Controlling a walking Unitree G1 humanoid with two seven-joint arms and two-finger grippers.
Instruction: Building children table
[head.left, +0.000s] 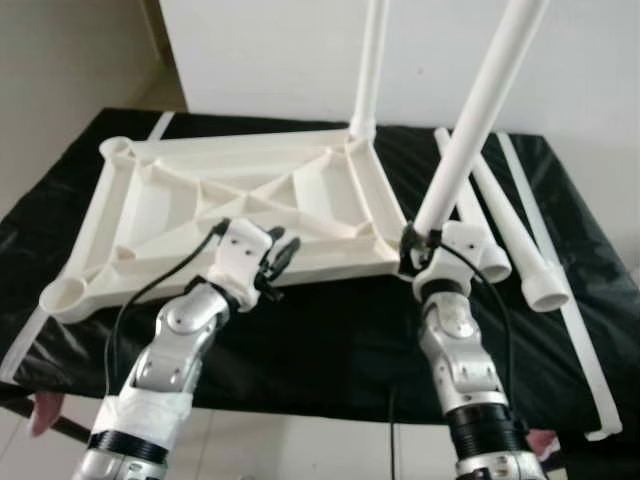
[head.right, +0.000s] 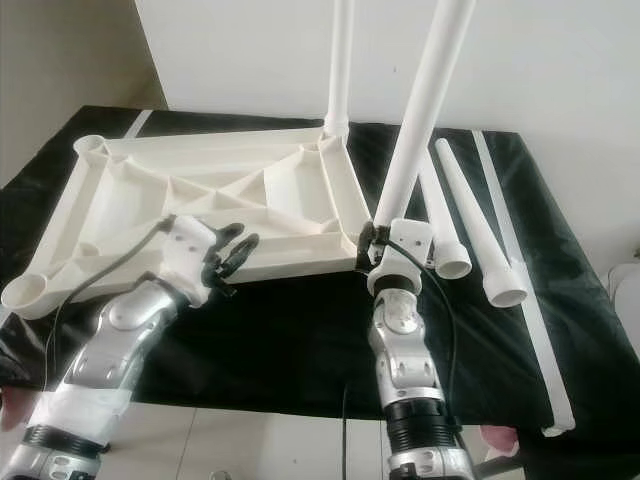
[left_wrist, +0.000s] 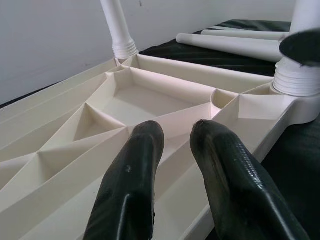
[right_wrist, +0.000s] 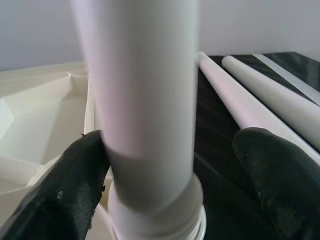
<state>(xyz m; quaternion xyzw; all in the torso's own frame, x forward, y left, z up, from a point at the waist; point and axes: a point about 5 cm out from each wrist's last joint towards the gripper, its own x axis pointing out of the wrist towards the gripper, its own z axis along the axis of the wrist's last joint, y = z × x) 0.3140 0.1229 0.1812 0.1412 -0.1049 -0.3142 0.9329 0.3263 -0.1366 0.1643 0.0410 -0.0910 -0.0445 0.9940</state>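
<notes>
Below, black tabletop, white wall

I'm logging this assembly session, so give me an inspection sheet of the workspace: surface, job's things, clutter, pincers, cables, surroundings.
Surface: black sheet covering a table.
Job's things: upside-down white tabletop; far leg upright in its corner socket; near leg in the near-right corner, leaning; two loose legs lying to the right.
Clutter: long white strip along the right edge.
Pincers: left pincer over the tabletop's near edge, open; right pincer around the near leg's base, one finger touching it.
Cables: black cables along both forearms.
Surroundings: white wall behind.
</notes>
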